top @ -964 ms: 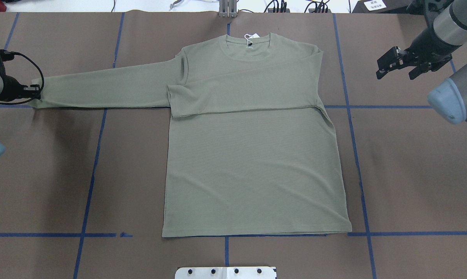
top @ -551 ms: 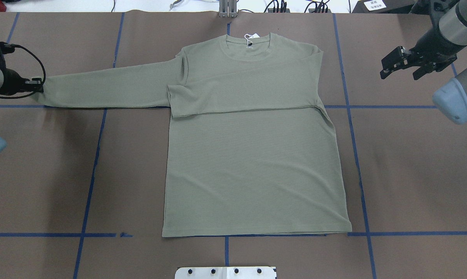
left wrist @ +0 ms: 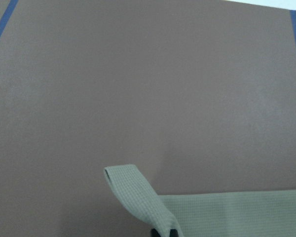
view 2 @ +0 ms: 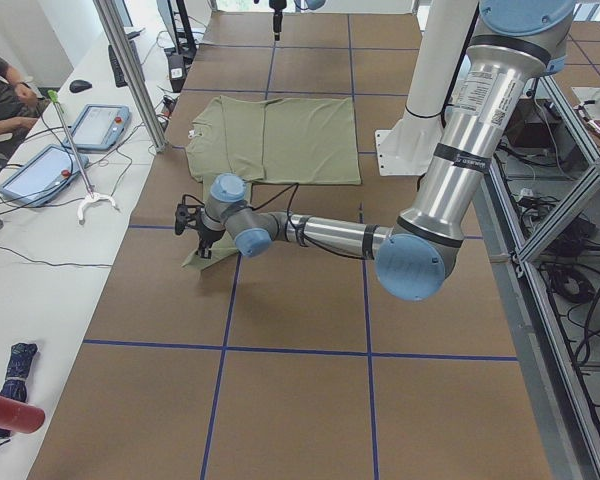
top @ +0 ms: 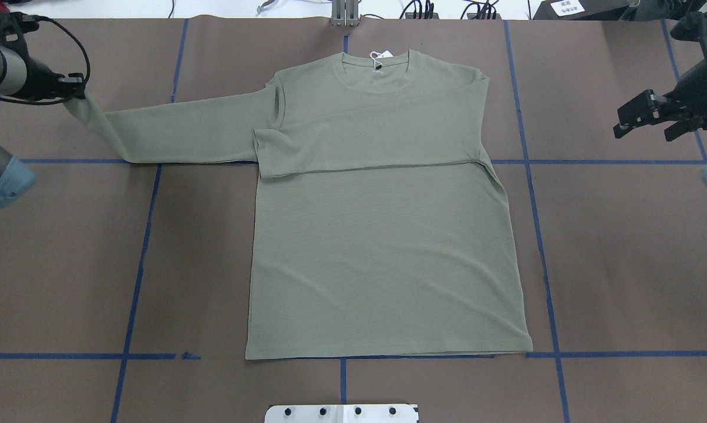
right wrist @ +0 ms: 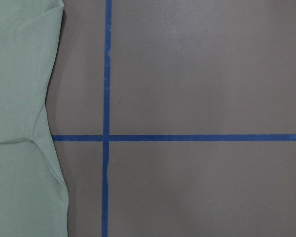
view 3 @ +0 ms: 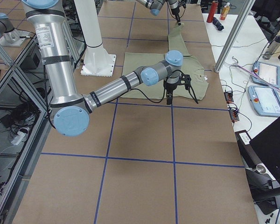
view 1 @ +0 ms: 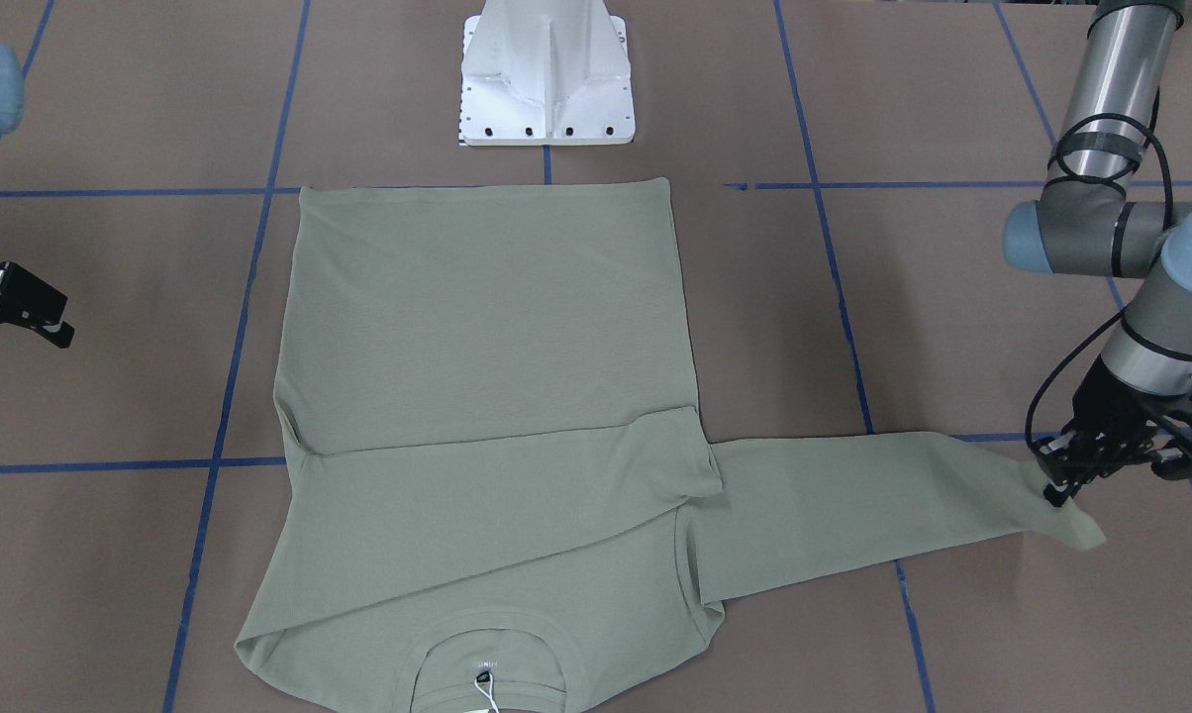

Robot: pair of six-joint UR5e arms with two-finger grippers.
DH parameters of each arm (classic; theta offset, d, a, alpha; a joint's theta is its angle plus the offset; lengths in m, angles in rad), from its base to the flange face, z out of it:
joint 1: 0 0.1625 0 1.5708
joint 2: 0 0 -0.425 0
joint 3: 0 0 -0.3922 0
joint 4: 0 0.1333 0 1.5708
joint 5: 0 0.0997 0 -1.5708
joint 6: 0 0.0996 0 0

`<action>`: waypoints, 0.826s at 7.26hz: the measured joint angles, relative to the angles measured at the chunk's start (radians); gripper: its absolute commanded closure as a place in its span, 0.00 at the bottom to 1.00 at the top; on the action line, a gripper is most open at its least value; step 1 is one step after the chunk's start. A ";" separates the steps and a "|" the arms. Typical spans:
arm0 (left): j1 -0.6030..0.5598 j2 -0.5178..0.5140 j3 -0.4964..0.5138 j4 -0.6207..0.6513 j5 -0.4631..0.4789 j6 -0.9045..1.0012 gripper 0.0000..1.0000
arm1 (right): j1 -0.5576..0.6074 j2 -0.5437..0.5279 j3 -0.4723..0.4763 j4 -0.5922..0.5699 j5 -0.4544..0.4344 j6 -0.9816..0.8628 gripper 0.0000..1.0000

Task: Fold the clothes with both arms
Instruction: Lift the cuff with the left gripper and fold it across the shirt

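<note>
The sage-green shirt [top: 383, 247] lies flat on the brown table, collar and white tag [top: 377, 57] at the far edge. One sleeve is folded across the chest [top: 377, 132]. The other sleeve [top: 177, 132] stretches out to the overhead view's left. My left gripper [top: 77, 89] is shut on its cuff, and the sleeve end rises off the table [view 1: 1056, 487]. In the left wrist view the cuff [left wrist: 133, 190] curls up from between the fingertips. My right gripper [top: 642, 133] hangs open and holds nothing, well off the shirt's other side [view 1: 7, 332].
Blue tape lines [top: 148, 235] grid the brown table cover. The white pedestal base [view 1: 546, 79] stands at the near edge beyond the hem. A side table with tablets [view 2: 95, 125] and a seated person's arm [view 2: 0, 80] lies past the collar side.
My left gripper has carried the cuff up and toward the far edge, so the sleeve end now angles upward. My right gripper has drifted further out to the right, still open.
</note>
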 measured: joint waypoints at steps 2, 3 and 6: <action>0.013 -0.117 -0.095 0.225 0.076 -0.055 1.00 | 0.034 -0.082 0.030 0.006 -0.005 -0.038 0.00; 0.040 -0.174 -0.131 0.316 0.090 -0.106 1.00 | 0.045 -0.102 0.033 0.007 -0.007 -0.060 0.00; 0.217 -0.351 -0.167 0.487 0.143 -0.391 1.00 | 0.054 -0.114 0.031 0.006 -0.010 -0.076 0.00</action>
